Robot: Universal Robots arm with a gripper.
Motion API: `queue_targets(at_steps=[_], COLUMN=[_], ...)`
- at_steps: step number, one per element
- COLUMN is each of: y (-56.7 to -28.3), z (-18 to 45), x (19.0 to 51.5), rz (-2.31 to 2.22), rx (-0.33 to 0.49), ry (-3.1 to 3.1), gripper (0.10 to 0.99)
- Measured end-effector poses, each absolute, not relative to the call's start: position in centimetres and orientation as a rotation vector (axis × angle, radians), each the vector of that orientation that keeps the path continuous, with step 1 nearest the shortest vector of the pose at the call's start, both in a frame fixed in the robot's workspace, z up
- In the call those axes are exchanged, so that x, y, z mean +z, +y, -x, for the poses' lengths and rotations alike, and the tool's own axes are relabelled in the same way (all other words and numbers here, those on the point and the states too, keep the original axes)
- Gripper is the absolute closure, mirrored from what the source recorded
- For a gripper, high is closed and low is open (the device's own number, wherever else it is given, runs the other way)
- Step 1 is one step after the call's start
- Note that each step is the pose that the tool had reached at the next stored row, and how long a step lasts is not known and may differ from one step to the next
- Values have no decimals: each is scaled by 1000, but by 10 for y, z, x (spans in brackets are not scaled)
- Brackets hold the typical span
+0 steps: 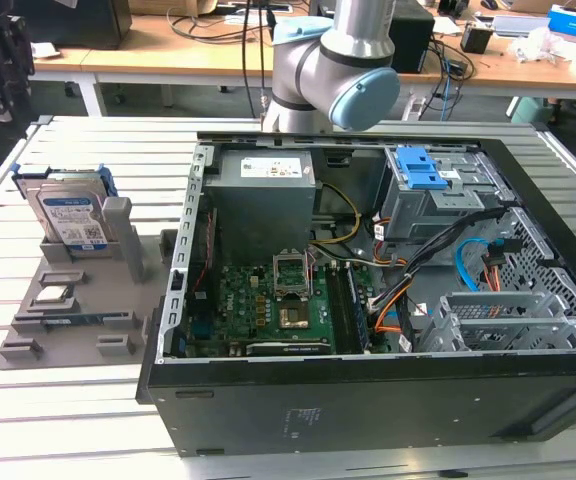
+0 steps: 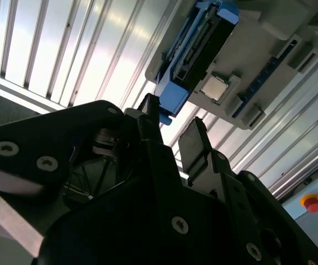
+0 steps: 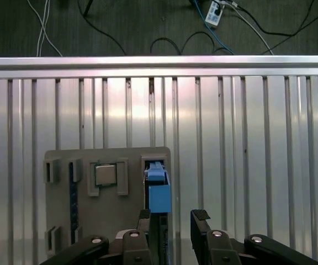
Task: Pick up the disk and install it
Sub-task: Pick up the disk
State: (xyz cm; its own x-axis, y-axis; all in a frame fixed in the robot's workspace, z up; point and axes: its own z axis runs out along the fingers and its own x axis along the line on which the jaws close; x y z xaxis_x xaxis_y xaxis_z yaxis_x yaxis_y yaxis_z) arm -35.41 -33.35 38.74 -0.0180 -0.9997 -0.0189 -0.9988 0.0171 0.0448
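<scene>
While the arm shows only a grey tube and a blue-capped joint behind the case, at the far edge of the bench, both wrist views look down past the claw at the bench's bright slats. The claw points down over the holder, a grey tray with slots and pockets. Its two black fingers stand apart, moderately open, and grip nothing (bare slats show through the gap).

The disk stands on edge in a slot of the holder, below the claw. Its blue rail lines up nearer to one finger than to the middle of the gap. In the second wrist view the claw has one fingertip close by the rail's end on the disk; whether they touch cannot be told.

In the exterior view the disk leans upright in the holder, near the bench's edge at the exterior view's left, just beside the open case. A chip lies flat in a pocket of the holder near the disk.
</scene>
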Motion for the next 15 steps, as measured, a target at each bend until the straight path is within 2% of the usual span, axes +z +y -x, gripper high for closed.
queue_targets(at_steps=[15], y=[-330], z=[350], x=[376], rz=[-2187], rx=[-67], ry=[-2226], gripper=[667])
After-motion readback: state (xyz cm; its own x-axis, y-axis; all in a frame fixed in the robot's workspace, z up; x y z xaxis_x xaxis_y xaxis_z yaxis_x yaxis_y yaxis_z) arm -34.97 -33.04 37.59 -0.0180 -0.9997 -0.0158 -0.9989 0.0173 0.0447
